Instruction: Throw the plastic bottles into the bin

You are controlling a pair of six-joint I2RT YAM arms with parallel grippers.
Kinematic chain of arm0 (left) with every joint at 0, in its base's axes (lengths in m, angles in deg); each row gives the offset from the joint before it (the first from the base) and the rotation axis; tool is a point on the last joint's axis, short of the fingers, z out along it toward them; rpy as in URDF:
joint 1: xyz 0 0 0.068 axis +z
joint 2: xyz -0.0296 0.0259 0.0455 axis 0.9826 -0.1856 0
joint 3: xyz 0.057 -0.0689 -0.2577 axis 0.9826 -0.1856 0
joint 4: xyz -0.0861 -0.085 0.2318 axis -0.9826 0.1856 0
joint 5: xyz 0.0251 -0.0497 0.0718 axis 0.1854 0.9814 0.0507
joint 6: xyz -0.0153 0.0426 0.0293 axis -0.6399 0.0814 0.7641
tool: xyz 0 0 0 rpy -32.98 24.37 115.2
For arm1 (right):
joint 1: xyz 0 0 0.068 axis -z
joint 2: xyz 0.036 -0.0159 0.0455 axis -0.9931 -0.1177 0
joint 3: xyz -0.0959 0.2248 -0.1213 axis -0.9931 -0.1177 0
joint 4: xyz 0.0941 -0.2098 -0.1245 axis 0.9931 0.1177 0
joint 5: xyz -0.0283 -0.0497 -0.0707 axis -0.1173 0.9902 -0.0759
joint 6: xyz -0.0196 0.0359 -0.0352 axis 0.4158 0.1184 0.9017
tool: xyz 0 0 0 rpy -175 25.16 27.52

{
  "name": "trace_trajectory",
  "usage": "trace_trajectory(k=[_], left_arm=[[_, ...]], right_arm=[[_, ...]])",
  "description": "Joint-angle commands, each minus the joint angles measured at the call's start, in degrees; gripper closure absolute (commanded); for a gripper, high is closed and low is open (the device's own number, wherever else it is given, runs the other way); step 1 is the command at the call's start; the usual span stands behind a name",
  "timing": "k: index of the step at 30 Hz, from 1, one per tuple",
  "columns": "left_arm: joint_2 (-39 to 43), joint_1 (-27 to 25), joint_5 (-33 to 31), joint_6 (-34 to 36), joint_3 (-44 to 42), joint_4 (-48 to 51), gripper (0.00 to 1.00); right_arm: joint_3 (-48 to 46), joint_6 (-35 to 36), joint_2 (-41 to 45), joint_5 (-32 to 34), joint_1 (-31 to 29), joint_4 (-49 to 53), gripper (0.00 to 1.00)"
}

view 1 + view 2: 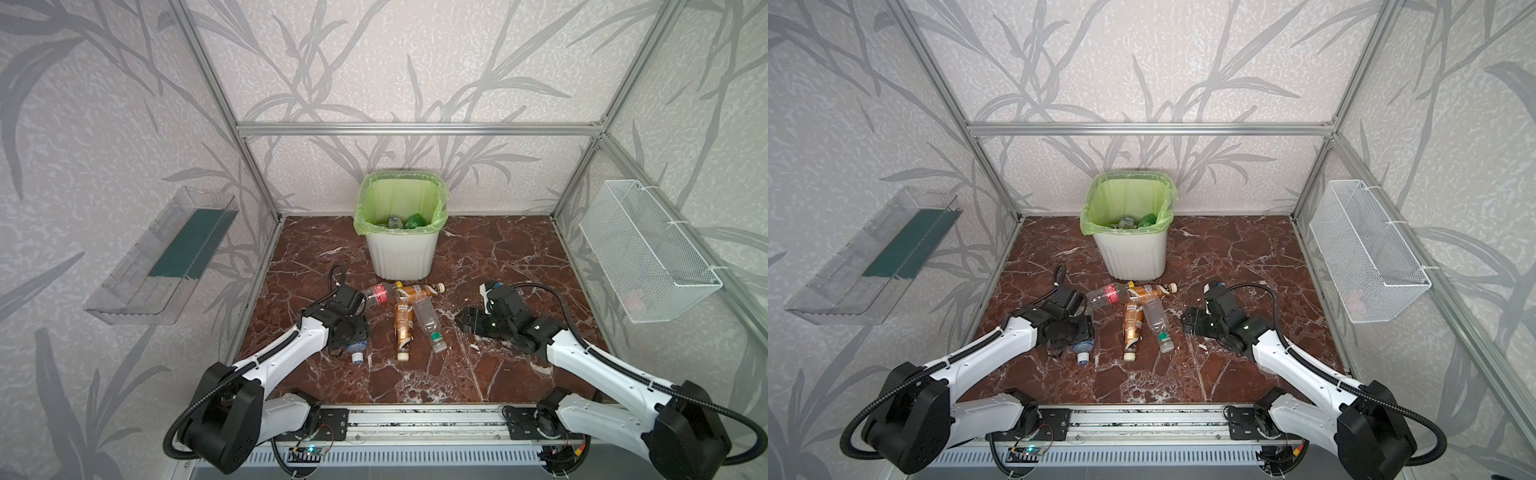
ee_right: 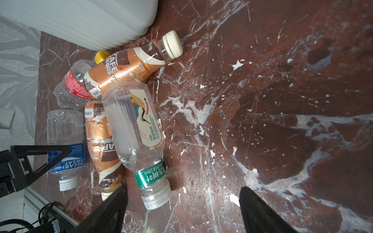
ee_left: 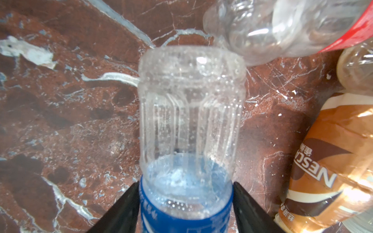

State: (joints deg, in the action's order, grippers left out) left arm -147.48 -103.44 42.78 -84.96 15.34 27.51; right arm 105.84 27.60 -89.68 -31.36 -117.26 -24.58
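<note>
Left wrist: blue-labelled bottle point(image 3: 189, 125) between open left fingers, not yet gripped.

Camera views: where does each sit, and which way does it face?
Top views: high at the front, looking down toward the bin at the back; left arm and right arm show.
Left wrist: close above the Pocari Sweat bottle; left tool fingers against its label.
Right wrist: above the table, facing the bottle pile; right tool open.
Shared: both wrist views show the Pocari Sweat bottle and a Nescafe bottle.
</note>
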Motion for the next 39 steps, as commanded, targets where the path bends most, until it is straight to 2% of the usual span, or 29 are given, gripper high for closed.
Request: trace_trajectory(k=[1,8,14,30,36,39], left_arm=[[0.0,0.2,0.0,0.0,-1.1,-0.4,0.32],[1.0,0.3,0.5,-0.6,-2.2,-0.4,0.37],[5.0,0.3,1.1,-2.8,-4.7,0.3,0.39],[24.8,0.2,0.7,-9.9,-9.5,5.0,0.4],[35.3,0.2,-1.7,-8.9,-7.0,4.8,0.4],[36.5,0.3,-1.5,-6.9,-0.5,5.2,0.39]], right_arm=[[0.2,0.6,-0.3,-0.2,-0.3,-1.1,0.14],[0.1,0.5,-0.3,-0.2,-0.3,-1.2,0.14],[0.1,0.5,-0.5,-0.2,-0.3,-1.4,0.14],[0.4,0.1,-2.2,-0.7,-0.4,-2.2,0.15],[0.8,0.1,-2.4,-0.6,-0.3,-2.1,0.15],[1.3,0.1,-2.4,-0.5,-0.4,-1.5,0.15]])
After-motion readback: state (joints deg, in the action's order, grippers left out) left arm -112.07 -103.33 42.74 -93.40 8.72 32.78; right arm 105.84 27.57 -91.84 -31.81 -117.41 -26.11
